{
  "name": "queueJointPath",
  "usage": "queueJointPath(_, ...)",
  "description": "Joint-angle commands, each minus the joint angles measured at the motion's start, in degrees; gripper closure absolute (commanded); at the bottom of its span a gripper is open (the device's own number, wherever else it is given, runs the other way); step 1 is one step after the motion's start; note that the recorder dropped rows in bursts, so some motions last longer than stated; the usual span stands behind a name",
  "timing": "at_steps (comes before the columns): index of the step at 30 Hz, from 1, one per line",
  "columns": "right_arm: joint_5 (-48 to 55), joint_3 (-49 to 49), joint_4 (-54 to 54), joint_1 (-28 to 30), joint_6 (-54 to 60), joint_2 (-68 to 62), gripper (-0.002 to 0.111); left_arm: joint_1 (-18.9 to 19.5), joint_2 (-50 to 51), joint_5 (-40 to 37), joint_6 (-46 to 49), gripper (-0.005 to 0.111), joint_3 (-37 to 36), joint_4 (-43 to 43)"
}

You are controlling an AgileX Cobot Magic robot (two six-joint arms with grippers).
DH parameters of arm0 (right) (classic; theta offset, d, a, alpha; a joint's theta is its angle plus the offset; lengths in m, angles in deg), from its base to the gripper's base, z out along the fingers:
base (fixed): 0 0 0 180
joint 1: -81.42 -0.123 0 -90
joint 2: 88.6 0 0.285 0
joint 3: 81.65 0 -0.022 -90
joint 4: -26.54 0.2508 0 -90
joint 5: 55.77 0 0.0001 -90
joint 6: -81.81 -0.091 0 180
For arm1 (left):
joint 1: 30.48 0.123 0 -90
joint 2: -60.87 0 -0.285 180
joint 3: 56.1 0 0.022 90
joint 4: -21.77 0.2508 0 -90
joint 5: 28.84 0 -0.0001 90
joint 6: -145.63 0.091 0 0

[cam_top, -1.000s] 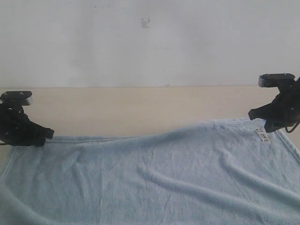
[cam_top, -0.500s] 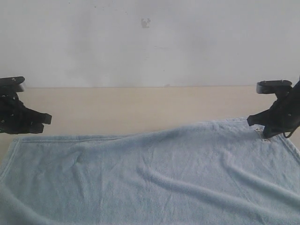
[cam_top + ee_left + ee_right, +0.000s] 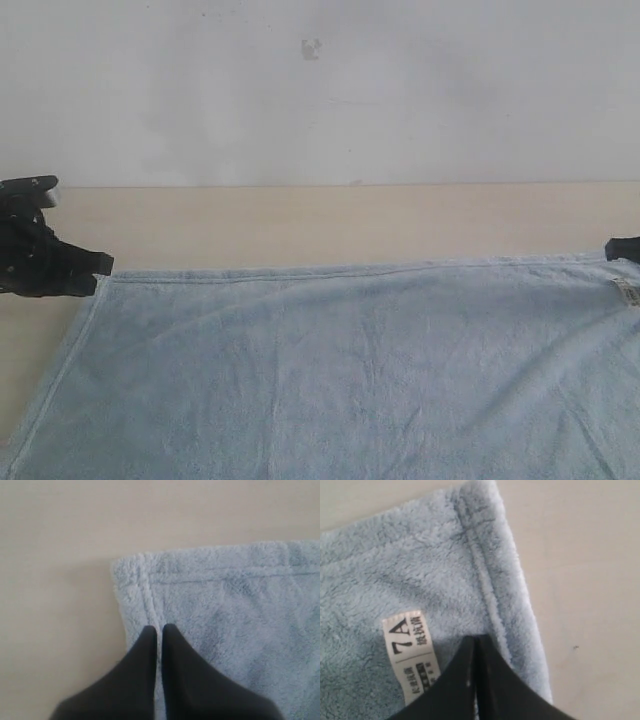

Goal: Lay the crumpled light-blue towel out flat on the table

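The light-blue towel [image 3: 350, 370] lies stretched over the pale-beige table [image 3: 300, 225], its far hem straight and taut between both grippers. My left gripper [image 3: 100, 265] is at the far-left corner, shut on the towel's side hem [image 3: 159, 628]; the fluffy corner [image 3: 235, 605] spreads just past the fingertips. My right gripper [image 3: 612, 250] shows only as a dark tip at the exterior view's right edge. It is shut on the hem [image 3: 475, 639] at the far-right corner, beside the white tag [image 3: 412, 655], which also shows as the tag [image 3: 627, 292] in the exterior view.
A whitish-grey wall [image 3: 320, 90] rises behind the table's far edge. A bare strip of table runs between the wall and the towel's far hem. The towel's near part runs out of the bottom of the exterior view.
The grippers pulled apart: the right one went far right, almost out of view. The sagging far hem is now straight and the folds across the towel have smoothed out.
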Motion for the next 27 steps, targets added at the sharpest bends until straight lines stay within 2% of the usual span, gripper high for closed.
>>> queueJointPath(1,3.64,-0.94,11.47,1.49,14.26,-2.17,0.108,0.13,0.63,0.01,0.57,0.103,0.0,-0.7)
queueJointPath(3,4.49,-0.94,21.23,1.49,24.07,-2.17,0.108,0.13,0.63,-0.78,2.53,0.103,0.76,-2.8)
queueJointPath(6,8.01,-0.94,34.34,1.49,37.99,-2.17,0.108,-0.35,0.77,-5.34,9.06,0.103,2.04,-10.98)
queueJointPath(8,10.09,-0.94,40.19,1.49,44.13,-2.05,0.108,-0.7,1.36,-8.76,16.18,0.103,2.27,-19.28)
queueJointPath(11,11.63,-0.94,43.51,1.49,48.0,-1.34,0.108,-1.64,3.07,-9.68,23.8,0.103,2.27,-24.9)
queueJointPath(16,9.38,-0.94,43.61,1.49,48.12,0.32,0.108,-2.49,5.21,-2.16,23.94,0.103,2.27,-27.5)
queueJointPath(20,4.2,-0.94,42.25,1.49,42.11,1.52,0.108,-2.49,5.25,3.07,23.94,0.103,2.27,-27.39)
queueJointPath(27,2.19,-0.94,33.09,1.49,36.76,1.08,0.108,-2.49,7.06,3.92,23.94,0.103,2.27,-26.81)
